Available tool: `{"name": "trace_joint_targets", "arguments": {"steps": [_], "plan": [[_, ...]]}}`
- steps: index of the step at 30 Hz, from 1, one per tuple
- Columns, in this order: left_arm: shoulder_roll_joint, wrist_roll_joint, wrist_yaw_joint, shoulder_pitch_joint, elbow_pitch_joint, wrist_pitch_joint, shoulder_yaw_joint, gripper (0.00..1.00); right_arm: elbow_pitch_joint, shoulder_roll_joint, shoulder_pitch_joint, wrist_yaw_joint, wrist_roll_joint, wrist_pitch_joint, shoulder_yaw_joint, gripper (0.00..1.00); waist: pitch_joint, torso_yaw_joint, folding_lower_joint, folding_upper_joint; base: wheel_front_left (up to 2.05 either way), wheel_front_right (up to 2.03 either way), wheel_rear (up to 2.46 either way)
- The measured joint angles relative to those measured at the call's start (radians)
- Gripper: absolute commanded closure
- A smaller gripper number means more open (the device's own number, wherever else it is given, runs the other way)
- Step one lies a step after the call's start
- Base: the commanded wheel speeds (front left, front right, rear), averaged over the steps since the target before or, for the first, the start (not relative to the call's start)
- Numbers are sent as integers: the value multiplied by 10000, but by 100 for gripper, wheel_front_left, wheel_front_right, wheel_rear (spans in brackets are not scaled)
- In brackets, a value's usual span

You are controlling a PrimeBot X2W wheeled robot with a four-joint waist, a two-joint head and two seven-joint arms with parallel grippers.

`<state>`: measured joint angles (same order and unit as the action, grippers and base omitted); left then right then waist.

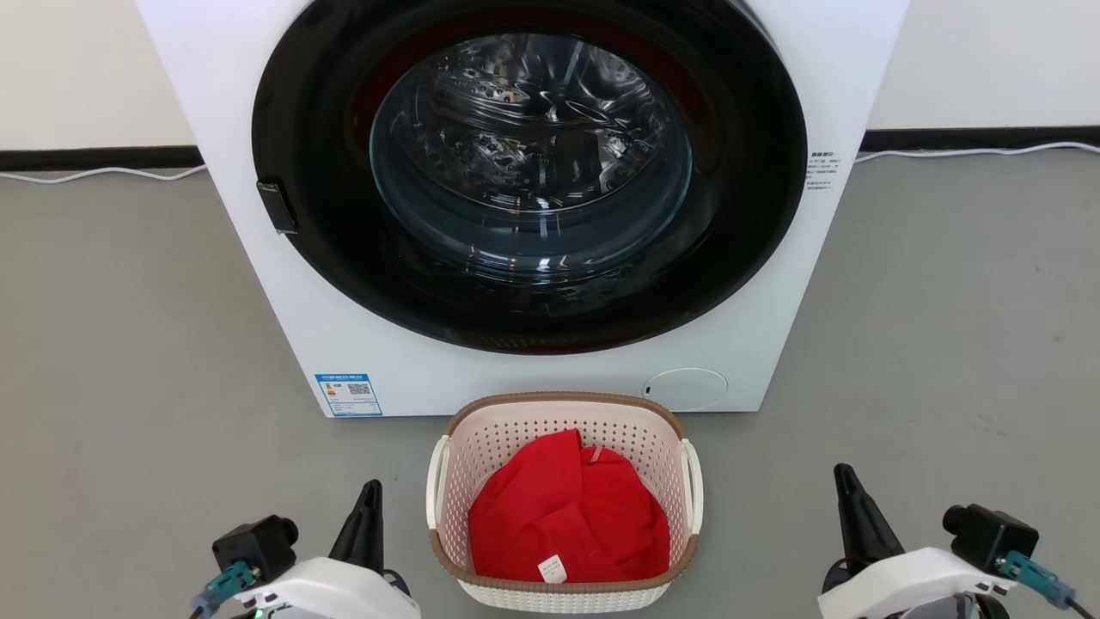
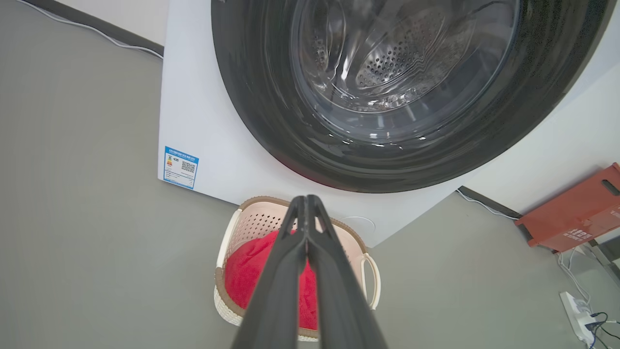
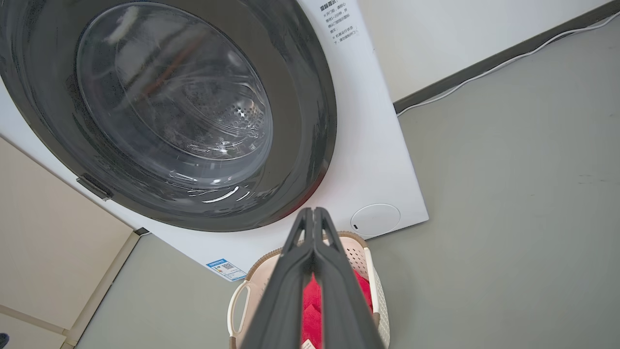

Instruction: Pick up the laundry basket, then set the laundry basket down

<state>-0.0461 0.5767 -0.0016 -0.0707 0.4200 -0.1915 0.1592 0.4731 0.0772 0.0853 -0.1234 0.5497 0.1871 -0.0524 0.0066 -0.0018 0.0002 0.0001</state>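
Head view: one cream-white perforated laundry basket (image 1: 563,595), brown woven-look rim (image 1: 559,399), two white loop handles (image 1: 436,481), sits on the floor (image 1: 129,344) before one washing machine (image 1: 430,370), holding one red garment (image 1: 567,516). Left tool (image 1: 372,492) and right tool (image 1: 843,474) flank it, fingers pressed together, empty.

Head looks down, wrists angle inward, all share washer (image 1: 344,352), laundry basket (image 1: 550,423)

My left end effector (image 1: 372,492) sits low at my left side, its two dark fingers pressed together and pointing forward. My right end effector (image 1: 844,474) mirrors it at my right side, fingers likewise closed.
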Motion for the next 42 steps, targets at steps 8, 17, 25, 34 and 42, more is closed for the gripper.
{"name": "trace_joint_targets", "arguments": {"steps": [8,17,25,34,42], "plan": [[6,786,-86,0,-115,251,-184,100,-142,-25,0,0,803,-222,163,100,-2,2,0,0,0,0,0],[15,1685,-178,0,-232,520,-397,100,-313,-42,0,0,1693,-483,297,100,-6,3,-1,0,0,0,0],[21,2533,-267,0,-349,777,-610,100,-472,-65,0,0,2596,-731,481,100,-9,5,-1,0,0,0,0],[27,3457,-397,0,-479,1041,-807,100,-654,-100,0,0,3522,-951,621,100,-12,6,-1,0,0,0,0],[31,4220,-516,0,-594,1235,-995,100,-792,-123,0,0,4311,-1218,788,100,-14,7,-1,0,0,0,0]]}}
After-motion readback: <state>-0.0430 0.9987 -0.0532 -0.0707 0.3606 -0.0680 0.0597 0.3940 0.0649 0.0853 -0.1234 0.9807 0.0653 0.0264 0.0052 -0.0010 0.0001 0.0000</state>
